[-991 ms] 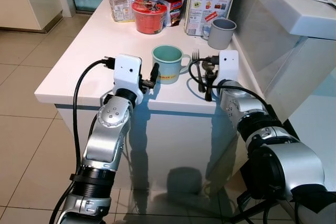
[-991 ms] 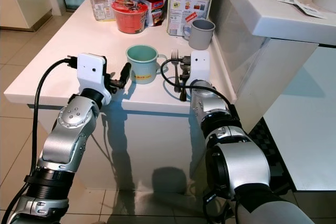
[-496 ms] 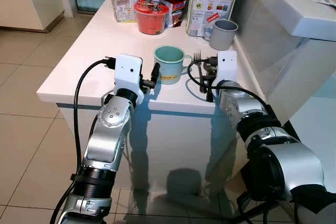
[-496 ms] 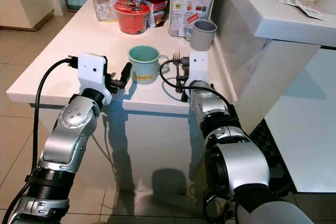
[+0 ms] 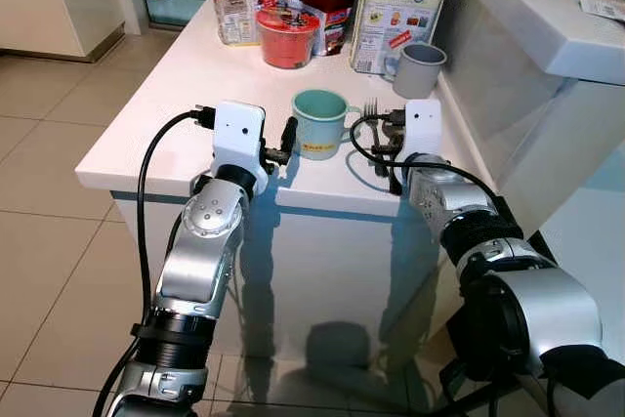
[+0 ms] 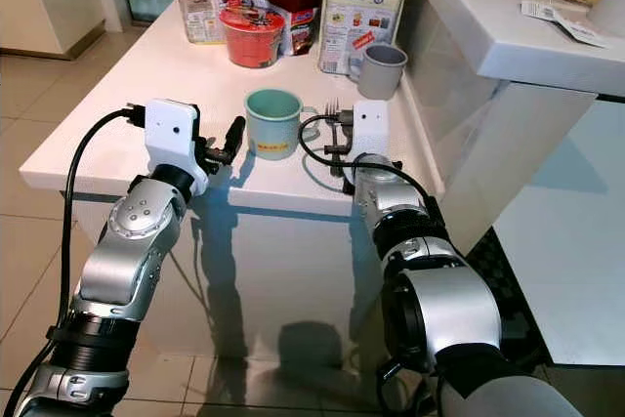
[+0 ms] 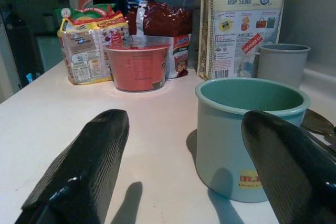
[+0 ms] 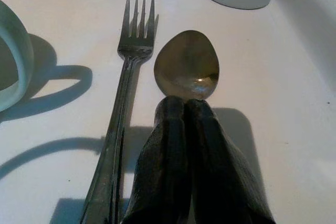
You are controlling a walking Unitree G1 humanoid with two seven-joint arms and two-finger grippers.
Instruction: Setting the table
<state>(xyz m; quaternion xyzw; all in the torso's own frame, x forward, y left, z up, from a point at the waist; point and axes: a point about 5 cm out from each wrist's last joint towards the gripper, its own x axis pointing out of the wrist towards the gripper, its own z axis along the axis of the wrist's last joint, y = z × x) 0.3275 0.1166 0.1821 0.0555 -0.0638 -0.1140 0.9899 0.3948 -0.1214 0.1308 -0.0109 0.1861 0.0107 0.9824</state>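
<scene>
A mint-green cup (image 5: 320, 124) stands near the front edge of the white counter (image 5: 166, 104). My left gripper (image 7: 184, 124) is open just short of the cup, fingers spread wide and holding nothing. To the cup's right a fork (image 8: 128, 72) and a spoon (image 8: 187, 64) lie side by side on the counter. My right gripper (image 8: 184, 103) is shut, its fingers pressed together over the spoon's handle. That handle is hidden, and only the spoon's bowl sticks out past the fingertips.
A grey mug (image 5: 420, 68), a red lidded bowl (image 5: 288, 36), a tall paper bag (image 5: 400, 2) and snack packs (image 5: 244, 2) crowd the counter's far end. A higher white ledge (image 5: 547, 17) rises on the right. Tiled floor lies to the left.
The whole picture has shifted slightly, so the camera moved. Both grippers keep their places by the cup and the cutlery.
</scene>
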